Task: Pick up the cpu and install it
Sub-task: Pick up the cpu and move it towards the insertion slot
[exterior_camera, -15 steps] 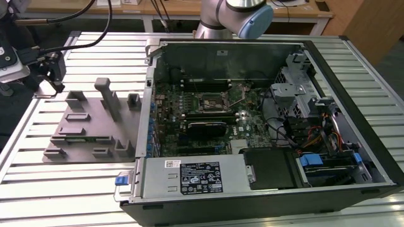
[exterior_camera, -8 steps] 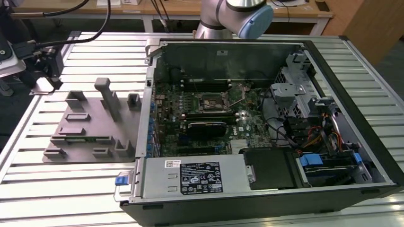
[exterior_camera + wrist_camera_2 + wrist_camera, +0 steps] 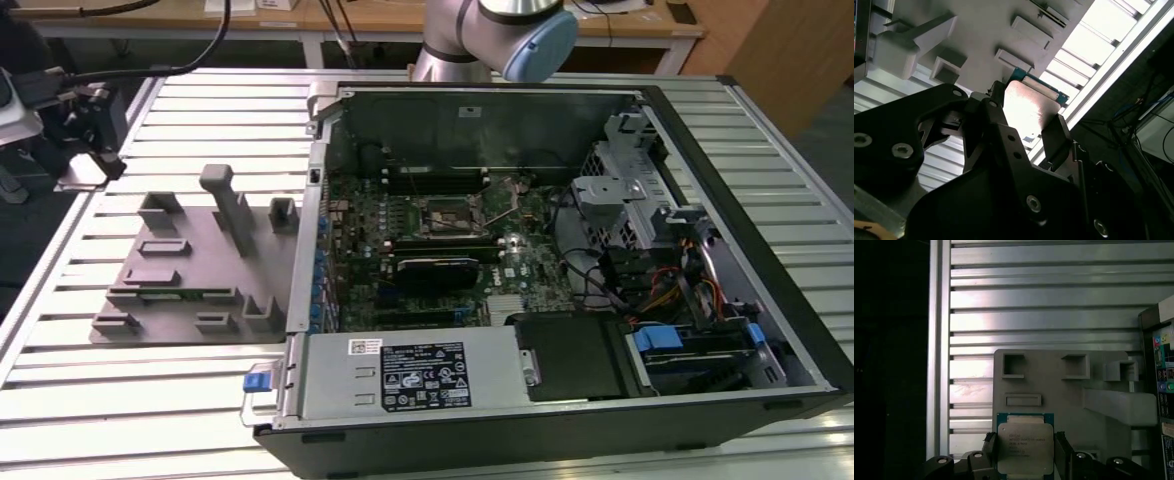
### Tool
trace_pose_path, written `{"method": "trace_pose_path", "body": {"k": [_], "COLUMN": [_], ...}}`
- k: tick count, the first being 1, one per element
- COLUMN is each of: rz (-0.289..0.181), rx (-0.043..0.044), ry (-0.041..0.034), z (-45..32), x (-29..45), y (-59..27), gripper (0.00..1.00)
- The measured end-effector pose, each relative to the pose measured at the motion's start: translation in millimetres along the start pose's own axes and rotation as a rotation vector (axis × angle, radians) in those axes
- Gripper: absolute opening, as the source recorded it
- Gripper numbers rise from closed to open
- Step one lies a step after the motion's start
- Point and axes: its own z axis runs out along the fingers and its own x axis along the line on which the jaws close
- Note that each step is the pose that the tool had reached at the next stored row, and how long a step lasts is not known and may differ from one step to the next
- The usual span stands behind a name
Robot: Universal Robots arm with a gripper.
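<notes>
Fingers (image 3: 1060,455) of the gripper (image 3: 1025,440) pinch the cpu (image 3: 1025,447) by two opposite edges in the first wrist view. It sits squarely between them, metal lid toward the camera, over one end of the grey holder tray (image 3: 1064,385) and, I judge, lifted clear. In the second wrist view the cpu (image 3: 1029,107) lies flat between them, the tray behind it. In the exterior view the motherboard socket (image 3: 451,214) sits inside the open computer case (image 3: 694,130), on the exterior view's right of the tray.
</notes>
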Motion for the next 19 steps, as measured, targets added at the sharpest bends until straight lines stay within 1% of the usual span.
{"method": "trace_pose_path", "body": {"k": [19], "rz": [0.0], "rx": [0.0], "ry": [0.0], "z": [-31.0], "x": [0.4], "y": [4.2], "gripper": [0.54]}}
